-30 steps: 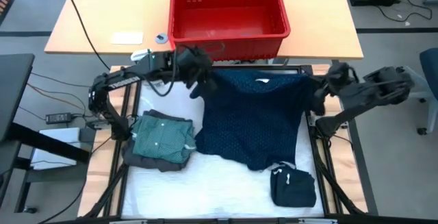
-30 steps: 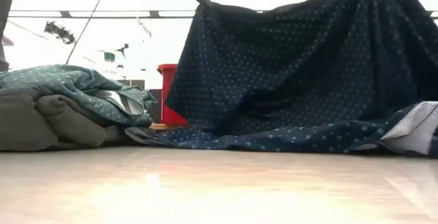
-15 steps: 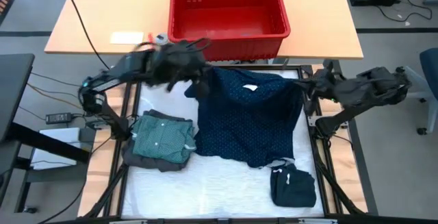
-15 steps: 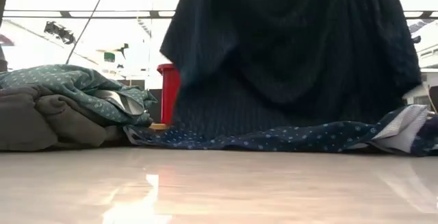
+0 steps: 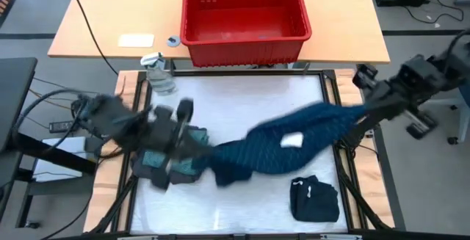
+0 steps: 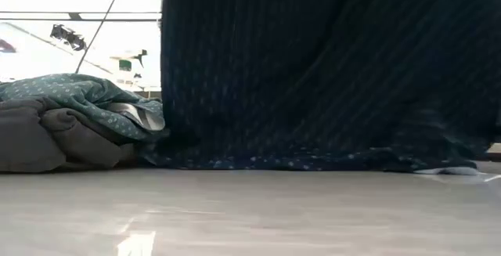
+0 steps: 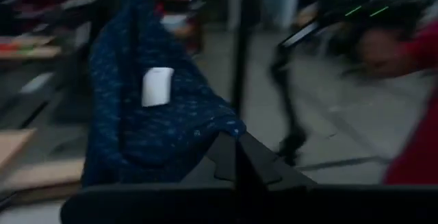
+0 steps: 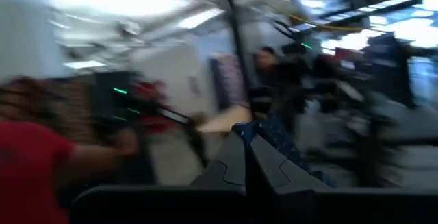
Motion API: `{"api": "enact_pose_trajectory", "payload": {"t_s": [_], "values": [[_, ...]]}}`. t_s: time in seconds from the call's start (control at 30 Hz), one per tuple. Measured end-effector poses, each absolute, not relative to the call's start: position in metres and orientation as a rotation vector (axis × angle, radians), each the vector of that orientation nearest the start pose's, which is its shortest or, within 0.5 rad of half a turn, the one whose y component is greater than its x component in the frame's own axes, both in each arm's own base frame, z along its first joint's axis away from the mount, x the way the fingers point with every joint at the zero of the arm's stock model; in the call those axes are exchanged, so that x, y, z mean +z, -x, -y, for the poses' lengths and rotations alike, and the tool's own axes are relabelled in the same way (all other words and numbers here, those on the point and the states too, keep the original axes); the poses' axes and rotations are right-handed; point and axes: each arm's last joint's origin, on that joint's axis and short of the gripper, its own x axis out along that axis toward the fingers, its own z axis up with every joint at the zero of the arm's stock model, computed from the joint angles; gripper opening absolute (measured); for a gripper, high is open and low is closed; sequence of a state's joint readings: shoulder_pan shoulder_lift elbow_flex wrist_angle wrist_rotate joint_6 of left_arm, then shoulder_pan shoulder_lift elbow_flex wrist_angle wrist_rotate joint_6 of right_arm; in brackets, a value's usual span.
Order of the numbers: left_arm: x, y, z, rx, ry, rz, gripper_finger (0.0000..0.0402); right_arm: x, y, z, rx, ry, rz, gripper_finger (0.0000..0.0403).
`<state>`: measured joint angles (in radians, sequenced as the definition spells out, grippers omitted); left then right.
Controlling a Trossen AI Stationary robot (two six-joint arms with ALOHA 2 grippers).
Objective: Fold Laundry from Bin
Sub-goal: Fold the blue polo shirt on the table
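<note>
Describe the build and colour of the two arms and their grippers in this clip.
Both arms are dark, near black, made of jointed boxy segments. The left arm is motion-blurred in the high view; the right arm shows blocky links and a chunky wrist. In each wrist view, the left gripper and right gripper have two flat, dark, angular fingers. No markings are legible.

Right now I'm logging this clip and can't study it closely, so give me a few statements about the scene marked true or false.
1. The red bin holds a heap of clothes. False: no garments show inside it.
2. Both grippers are shut on the navy dotted shirt. True: the left gripper and the right gripper stretch it between them.
3. A teal-green dotted garment lies on a grey piece. True.
4. The small dark bundle hangs in the air. False: it lies on the table.
</note>
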<state>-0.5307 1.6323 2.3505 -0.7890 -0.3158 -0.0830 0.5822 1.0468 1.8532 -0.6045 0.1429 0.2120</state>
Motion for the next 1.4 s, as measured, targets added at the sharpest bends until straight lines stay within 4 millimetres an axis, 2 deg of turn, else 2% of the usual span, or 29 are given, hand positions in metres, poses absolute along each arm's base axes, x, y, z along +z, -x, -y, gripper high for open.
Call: {"api": "enact_pose_trajectory", "payload": {"t_s": [0.13,0.5,0.67,0.87,0.97,1.17,1.27,1.4], "values": [[0.571,-0.238,0.167,-0.289,0.070,0.020,0.0000,0.569,-0.100,-0.077,0.529,-0.295,0.121,0.0002],[0.558,-0.236,0.226,-0.252,0.147,0.043,0.0000,0.543,-0.119,-0.158,0.307,-0.214,-0.019,0.0002],[0.555,-0.234,0.245,-0.268,0.170,0.065,0.0000,0.537,-0.134,-0.201,0.231,-0.136,-0.031,0.0002],[0.555,-0.227,0.253,-0.237,0.178,0.077,0.0000,0.539,-0.157,-0.246,0.142,0.035,-0.070,0.0002],[0.556,-0.226,0.254,-0.236,0.174,0.091,0.0000,0.533,-0.172,-0.250,0.046,0.110,-0.132,0.0002],[0.556,-0.226,0.254,-0.235,0.157,0.087,0.0000,0.509,-0.210,-0.243,-0.028,0.133,-0.271,0.0002],[0.553,-0.226,0.254,-0.222,0.140,0.069,0.0000,0.500,-0.222,-0.223,-0.106,0.148,-0.353,0.0002],[0.545,-0.227,0.253,-0.174,0.129,-0.003,0.0000,0.492,-0.226,-0.181,-0.281,0.119,-0.476,0.0002]]}}
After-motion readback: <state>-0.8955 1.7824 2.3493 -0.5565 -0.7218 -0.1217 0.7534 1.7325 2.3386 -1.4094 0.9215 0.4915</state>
